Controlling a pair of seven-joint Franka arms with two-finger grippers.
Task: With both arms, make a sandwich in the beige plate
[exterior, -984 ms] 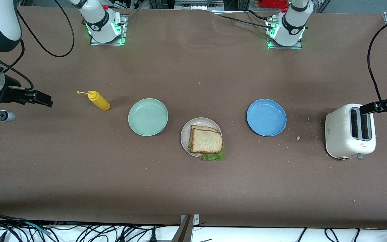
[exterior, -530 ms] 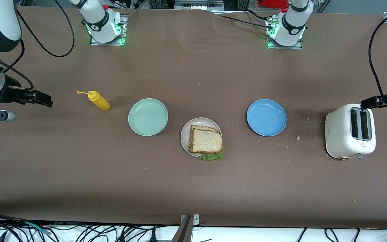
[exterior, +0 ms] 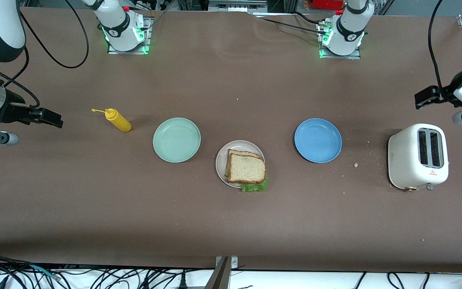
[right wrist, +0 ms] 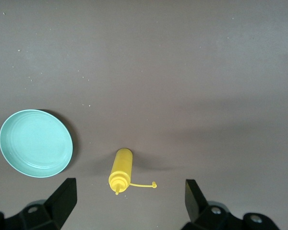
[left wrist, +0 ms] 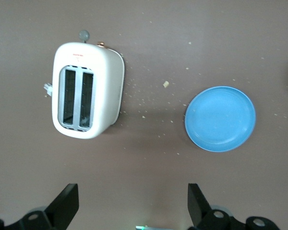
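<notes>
The sandwich [exterior: 246,168] lies on the beige plate [exterior: 221,158], lettuce at its 5 o'clock edge; soft and light, it should be pinched gently at the crusts, while the left gripper [left wrist: 129,203] and the right gripper [right wrist: 129,201] hang spread and empty.

Brown table [exterior: 231,224]: yellow squeeze bottle [exterior: 118,120] lying down, mint green plate [exterior: 176,139], beige plate [exterior: 221,158], blue plate [exterior: 317,140], white toaster [exterior: 418,156], scattered crumbs [exterior: 356,164]

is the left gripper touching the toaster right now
Apart. The left wrist view shows the open left gripper up in the air, bare table between its fingers and the toaster; the front view agrees.
</notes>
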